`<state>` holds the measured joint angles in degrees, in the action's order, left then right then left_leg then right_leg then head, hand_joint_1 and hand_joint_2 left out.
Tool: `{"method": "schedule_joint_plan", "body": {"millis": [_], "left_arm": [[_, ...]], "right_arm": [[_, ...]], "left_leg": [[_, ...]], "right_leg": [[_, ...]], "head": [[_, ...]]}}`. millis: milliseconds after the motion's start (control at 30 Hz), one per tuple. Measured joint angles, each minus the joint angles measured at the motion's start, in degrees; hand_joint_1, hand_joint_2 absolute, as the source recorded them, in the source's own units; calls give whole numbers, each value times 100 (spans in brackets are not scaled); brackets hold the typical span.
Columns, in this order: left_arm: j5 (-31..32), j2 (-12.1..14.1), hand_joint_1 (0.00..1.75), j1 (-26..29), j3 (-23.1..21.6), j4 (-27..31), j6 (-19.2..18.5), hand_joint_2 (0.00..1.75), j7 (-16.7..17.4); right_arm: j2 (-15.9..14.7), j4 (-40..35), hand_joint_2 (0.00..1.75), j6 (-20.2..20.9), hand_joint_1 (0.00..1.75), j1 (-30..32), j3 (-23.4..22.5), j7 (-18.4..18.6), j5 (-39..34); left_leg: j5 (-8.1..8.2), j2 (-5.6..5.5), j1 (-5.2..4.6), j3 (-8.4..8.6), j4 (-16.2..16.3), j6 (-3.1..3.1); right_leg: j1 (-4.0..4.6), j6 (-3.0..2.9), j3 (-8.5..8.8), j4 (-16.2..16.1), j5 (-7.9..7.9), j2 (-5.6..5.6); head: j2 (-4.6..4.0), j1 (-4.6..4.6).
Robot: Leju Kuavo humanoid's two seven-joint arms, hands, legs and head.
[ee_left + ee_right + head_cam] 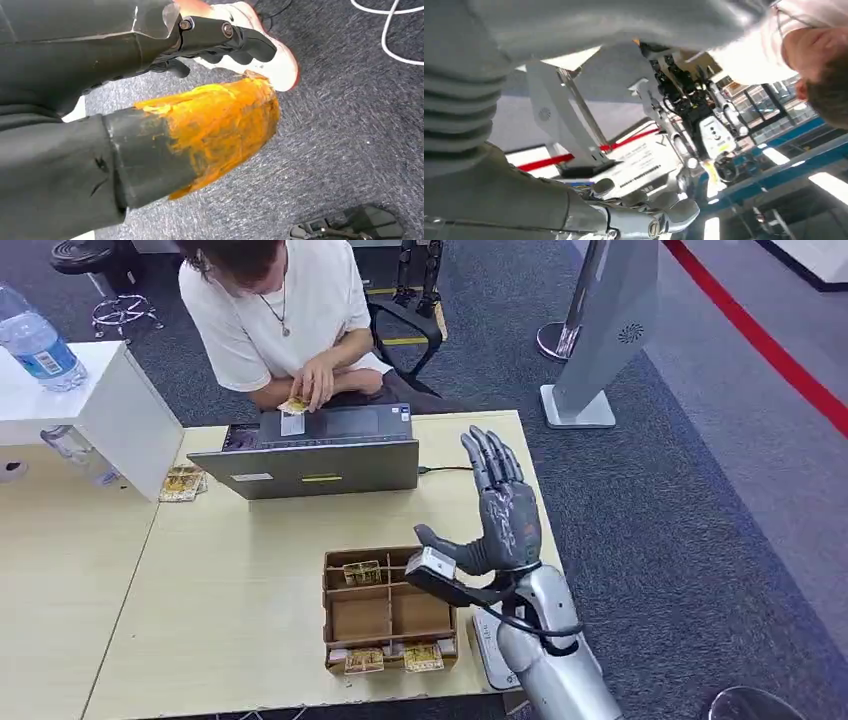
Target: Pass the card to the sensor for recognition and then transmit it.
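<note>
1. The right hand [500, 515] is standing upright over the table's [240, 600] right edge, palm away from the robot, fingers straight and apart, thumb out to the side. It is holding nothing.

2. The left hand [220, 40] is hanging down beside the robot, over grey carpet. Its dark fingers are looking curled, but the hand is open and holding nothing.

3. The person [285, 315] is sitting at the table's far edge behind the laptop [320, 452], and a card [293, 405] is being held in the person's hands, just above the laptop's far side. So the card appears to have reached the person already.

4. More cards [385, 658] are lying in the tray's near compartments, and one more is sitting in a far compartment. The tray is resting near the table's front edge, just beside the right hand.

5. A small loose pile of cards [183, 483] is lying to the left of the laptop, beside a white box [95, 415] at the table's far left.

6. Judging from this, one handover looks finished, with the empty hand free. The sensor I cannot pick out with certainty. What is left is probably taking the next card from the tray.
</note>
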<state>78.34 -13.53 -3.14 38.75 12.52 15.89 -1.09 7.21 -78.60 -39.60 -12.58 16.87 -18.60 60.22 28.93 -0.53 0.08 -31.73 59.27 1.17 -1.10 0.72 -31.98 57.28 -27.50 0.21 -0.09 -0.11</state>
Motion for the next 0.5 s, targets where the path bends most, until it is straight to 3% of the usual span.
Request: {"method": "schedule_joint_plan", "body": {"millis": [500], "left_arm": [[-11, 0, 0, 1, 129, 0, 44, 0, 39]], "right_arm": [[-72, -149, 0, -2, 0, 807, -1728, -566, -853]], "left_leg": [[1, 0, 0, -1, 1, -1]], "right_leg": [[0, 0, -1, -2, 0, 0]], "head": [[0, 0]]}}
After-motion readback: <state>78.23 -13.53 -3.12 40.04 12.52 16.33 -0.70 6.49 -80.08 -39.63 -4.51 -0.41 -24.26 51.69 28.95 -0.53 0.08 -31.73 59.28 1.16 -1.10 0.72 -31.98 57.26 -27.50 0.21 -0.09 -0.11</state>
